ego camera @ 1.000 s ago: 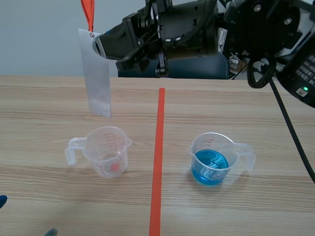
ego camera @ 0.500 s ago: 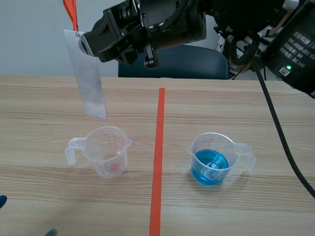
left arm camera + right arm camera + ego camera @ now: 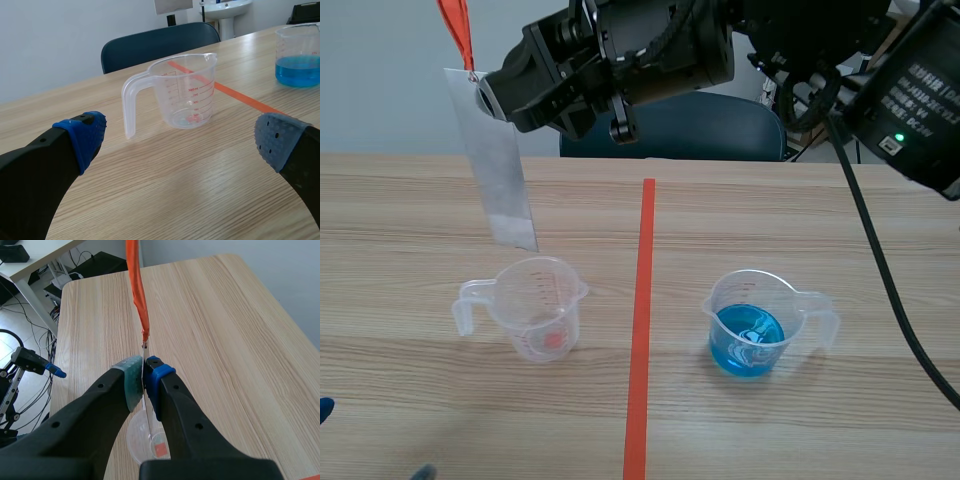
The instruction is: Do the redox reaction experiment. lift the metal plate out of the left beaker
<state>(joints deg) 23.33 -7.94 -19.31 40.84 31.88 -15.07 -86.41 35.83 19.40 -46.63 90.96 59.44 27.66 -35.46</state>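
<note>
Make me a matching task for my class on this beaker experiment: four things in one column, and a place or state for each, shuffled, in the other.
Column one
1. metal plate
2. left beaker
3. right beaker
4. left pincer

Column two
A. holds blue liquid
B. open, low over the table
C. hangs in the air, clamped in the right pincer
D. left of the tape line, no blue liquid in it

Pairs: 1-C, 2-D, 3-A, 4-B
</note>
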